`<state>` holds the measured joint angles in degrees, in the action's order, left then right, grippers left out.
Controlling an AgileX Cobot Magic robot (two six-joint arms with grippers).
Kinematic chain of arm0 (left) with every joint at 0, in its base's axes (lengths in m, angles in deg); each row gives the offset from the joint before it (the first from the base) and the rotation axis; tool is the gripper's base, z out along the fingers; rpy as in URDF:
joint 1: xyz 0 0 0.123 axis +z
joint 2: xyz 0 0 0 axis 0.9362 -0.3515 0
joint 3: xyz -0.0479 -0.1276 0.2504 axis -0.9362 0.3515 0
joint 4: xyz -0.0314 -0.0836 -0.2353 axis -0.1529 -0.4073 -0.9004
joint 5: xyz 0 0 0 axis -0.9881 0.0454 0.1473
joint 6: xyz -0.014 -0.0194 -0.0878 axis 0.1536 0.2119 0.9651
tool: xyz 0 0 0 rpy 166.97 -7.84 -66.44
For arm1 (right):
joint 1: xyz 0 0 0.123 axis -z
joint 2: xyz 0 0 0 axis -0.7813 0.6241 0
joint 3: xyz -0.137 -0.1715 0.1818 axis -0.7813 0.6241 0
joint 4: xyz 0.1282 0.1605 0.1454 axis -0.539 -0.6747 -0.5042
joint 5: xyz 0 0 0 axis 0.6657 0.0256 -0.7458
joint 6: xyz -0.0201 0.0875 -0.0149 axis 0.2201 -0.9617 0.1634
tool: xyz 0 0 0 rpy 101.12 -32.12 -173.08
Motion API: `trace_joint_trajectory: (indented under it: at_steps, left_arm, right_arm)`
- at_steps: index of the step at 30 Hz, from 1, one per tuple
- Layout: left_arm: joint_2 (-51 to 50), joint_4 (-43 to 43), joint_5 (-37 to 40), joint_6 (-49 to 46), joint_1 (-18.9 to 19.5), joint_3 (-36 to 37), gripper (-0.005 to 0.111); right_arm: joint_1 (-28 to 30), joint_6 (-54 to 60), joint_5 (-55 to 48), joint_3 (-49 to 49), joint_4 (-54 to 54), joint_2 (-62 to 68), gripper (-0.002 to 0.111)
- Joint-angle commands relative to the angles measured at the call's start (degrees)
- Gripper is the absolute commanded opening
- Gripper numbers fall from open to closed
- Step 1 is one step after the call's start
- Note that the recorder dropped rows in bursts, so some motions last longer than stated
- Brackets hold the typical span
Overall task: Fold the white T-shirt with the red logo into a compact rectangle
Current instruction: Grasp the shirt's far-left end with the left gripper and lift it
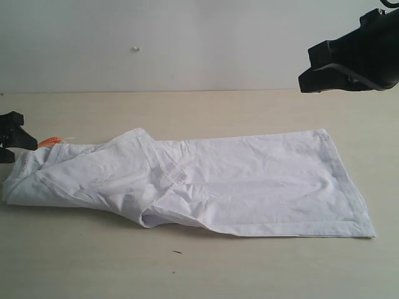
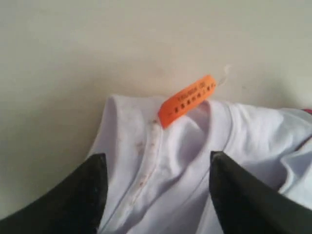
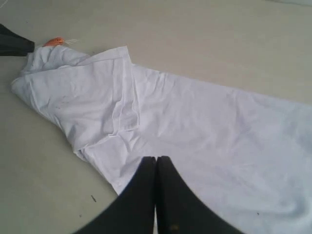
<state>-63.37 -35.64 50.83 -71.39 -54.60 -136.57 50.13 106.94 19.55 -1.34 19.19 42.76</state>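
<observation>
The white T-shirt (image 1: 249,180) lies on the table as a long band, sleeves folded in, hem to the right. Its collar end is at the left, with the orange neck tag (image 1: 50,142) sticking out. The red logo is hidden. My left gripper (image 1: 9,137) hovers at that collar end. In the left wrist view it (image 2: 157,156) stands open, its fingers either side of the collar (image 2: 146,161) and holding nothing, with the tag (image 2: 187,100) just beyond. My right gripper (image 1: 310,68) hangs high at the back right. It (image 3: 156,158) is shut and empty above the shirt (image 3: 204,122).
The pale wooden table (image 1: 199,268) shows bare in front of and behind the shirt. A grey wall (image 1: 187,43) closes the back. A small dark speck (image 1: 177,252) lies on the table near the shirt's front edge.
</observation>
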Motion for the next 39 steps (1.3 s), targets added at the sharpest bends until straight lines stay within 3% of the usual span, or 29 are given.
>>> trace_joint_trajectory:
  at_steps: [1, 8, 24, 26, 31, 39]
  left_arm:
    - [-5.6, -6.0, 4.7, -6.0, 1.7, -4.7, 0.06]
    - [-6.3, -5.3, 1.3, -9.2, 3.2, -4.8, 0.06]
    - [-10.0, -1.5, 6.9, -11.2, 0.6, -4.0, 0.059]
    - [-10.0, -0.8, 6.9, -10.0, 0.6, -4.0, 0.049]
    - [-9.1, 6.8, 6.7, -2.8, 0.7, -4.0, 0.0]
    - [-5.0, 7.9, 9.4, 3.0, -0.3, -4.0, 0.0]
  right_arm:
    - [-0.1, 1.0, -1.0, -0.4, -0.8, 0.0, 0.0]
    - [-0.1, 1.0, -1.1, -0.4, -0.8, 0.0, 0.0]
    - [-0.1, 1.0, -1.5, -0.4, -1.5, 0.0, 0.0]
    - [-0.1, 1.0, -1.5, -0.5, -1.5, 0.0, 0.0]
    - [-0.1, 1.0, -1.8, -0.8, -2.0, 0.0, 0.0]
    - [-0.1, 1.5, -2.3, -0.8, -2.9, 0.0, 0.0]
